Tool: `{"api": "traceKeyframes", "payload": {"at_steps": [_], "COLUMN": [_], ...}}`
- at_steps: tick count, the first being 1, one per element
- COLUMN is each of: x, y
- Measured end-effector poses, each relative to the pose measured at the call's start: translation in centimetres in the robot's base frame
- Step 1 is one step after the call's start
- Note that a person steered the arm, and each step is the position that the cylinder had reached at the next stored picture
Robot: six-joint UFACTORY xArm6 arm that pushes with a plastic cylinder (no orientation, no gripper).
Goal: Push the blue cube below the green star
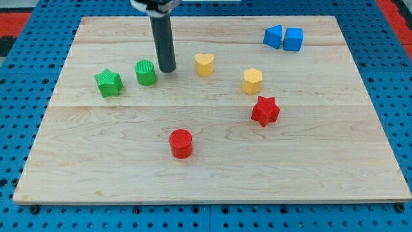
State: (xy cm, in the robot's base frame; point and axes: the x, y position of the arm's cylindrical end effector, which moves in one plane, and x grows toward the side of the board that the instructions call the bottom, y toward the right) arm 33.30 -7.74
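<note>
The blue cube sits near the board's top right, touching a second blue block of unclear shape on its left. The green star lies at the view's left. My tip rests on the board just right of the green cylinder, far left of the blue cube and right of the green star.
A yellow heart lies right of my tip. A yellow hexagonal block and a red star lie right of centre. A red cylinder lies lower centre. The wooden board ends on blue pegboard.
</note>
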Motion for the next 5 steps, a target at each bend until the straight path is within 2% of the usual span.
{"api": "traceKeyframes", "payload": {"at_steps": [1,2,3,4,5], "x": [-5.8,-10.1,-13.8,-13.8,-10.7], "y": [3.2,10.0,19.5,31.8,33.4]}}
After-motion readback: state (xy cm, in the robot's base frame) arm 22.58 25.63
